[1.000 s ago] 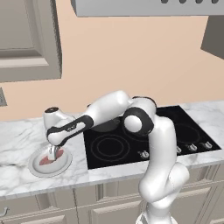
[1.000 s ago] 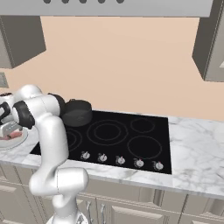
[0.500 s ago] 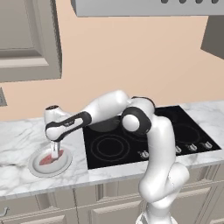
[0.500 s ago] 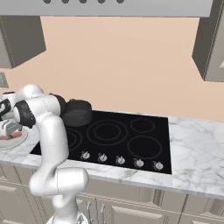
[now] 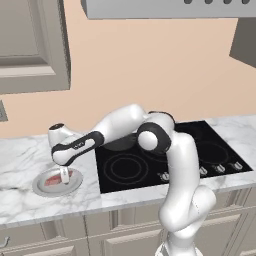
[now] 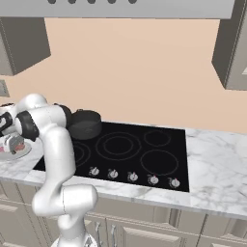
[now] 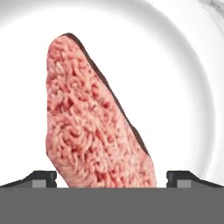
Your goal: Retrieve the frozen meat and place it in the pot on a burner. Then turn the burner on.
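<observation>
The frozen meat (image 7: 94, 118), a pinkish-red oblong slab, lies on a round grey plate (image 5: 75, 183) on the counter left of the stove. My gripper (image 5: 64, 175) hangs straight over the plate, open. One fingertip (image 7: 43, 177) stands on each side of the slab's near end, and the gripper (image 7: 111, 177) straddles it without closing on it. From the right base camera the meat (image 6: 14, 144) and the plate (image 6: 10, 153) show at the far left under the hand. The dark grey pot (image 6: 84, 124) sits on the back left burner, partly hidden behind my arm (image 5: 120, 145).
The black cooktop (image 6: 144, 154) has a row of knobs (image 6: 132, 177) along its front edge. Marble counter (image 5: 20, 200) runs on both sides of it. A range hood (image 6: 140, 7) and wall cabinets (image 5: 30, 45) hang overhead.
The hand has stayed over the plate with only a slight shift, its fingers still open around the meat. The plate has tilted, its near edge now higher; the pot has not moved.
</observation>
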Controlling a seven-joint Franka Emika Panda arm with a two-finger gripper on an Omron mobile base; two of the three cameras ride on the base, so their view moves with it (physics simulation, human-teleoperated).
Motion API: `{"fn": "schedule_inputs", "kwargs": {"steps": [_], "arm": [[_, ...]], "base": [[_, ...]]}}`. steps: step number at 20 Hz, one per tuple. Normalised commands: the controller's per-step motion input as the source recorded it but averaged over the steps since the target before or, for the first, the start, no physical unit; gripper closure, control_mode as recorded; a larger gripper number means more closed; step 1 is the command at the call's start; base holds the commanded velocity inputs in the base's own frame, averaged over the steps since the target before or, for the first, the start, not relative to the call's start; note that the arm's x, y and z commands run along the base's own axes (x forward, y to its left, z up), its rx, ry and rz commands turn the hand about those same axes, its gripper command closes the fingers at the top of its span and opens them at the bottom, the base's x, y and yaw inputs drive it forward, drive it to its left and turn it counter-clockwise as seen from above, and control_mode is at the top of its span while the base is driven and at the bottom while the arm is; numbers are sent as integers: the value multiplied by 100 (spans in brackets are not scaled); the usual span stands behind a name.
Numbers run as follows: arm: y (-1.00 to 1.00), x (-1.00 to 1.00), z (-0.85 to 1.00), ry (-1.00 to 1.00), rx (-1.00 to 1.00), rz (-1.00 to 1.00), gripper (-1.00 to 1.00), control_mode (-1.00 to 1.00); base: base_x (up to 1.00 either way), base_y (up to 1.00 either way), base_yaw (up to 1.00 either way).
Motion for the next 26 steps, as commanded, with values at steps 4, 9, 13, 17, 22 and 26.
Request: {"fn": "schedule_inputs", "kwargs": {"steps": [4,9,13,17,22,26], "arm": [[0,0,-28,-1,0,8,-100,-100],[9,0,-4,-3,0,3,100,-100],[-3,0,0,-3,0,0,100,-100],[-19,-2,5,-4,1,-8,100,-100],[-40,-21,20,-15,3,-19,100,-100],[-51,-33,21,-16,4,-27,100,-100]], "base": [[0,0,0],[0,0,0],[0,0,0],[0,0,0],[0,0,0],[0,0,0]]}}
